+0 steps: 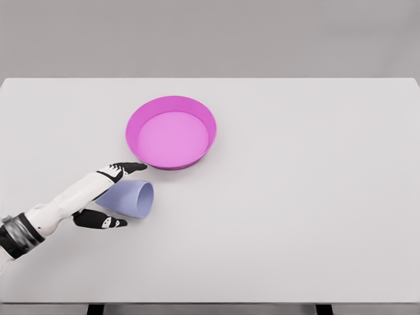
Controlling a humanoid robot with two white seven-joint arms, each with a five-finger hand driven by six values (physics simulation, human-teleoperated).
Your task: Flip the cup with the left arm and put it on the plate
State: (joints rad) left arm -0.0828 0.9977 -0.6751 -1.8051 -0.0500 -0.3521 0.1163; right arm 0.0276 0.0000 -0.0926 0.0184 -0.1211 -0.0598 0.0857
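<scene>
A white robot arm reaches in from the seven o'clock corner of the pale tabletop (295, 216), its left hand (110, 197) closing around a lavender cup (131, 199) that lies on its side with its open mouth turned toward three o'clock. One dark finger (128, 167) stretches over the top of the cup and another lies below it near the rim; whether they already press on the wall or only bracket it is hard to say from here, so the grasp looks partial at best. The right arm is nowhere in sight.

Just beyond the cup, toward one o'clock, sits the magenta plate (134, 121), shallow-walled and holding nothing, its near edge close to the upper finger but apart from the cup.

The risk is plain: a cup lying on its side can roll, and a loose pinch on the smooth wall could let it slip during the turn upright. The plate's raised rim stands directly along the route, so a low carry might clip it and shove the plate away.
</scene>
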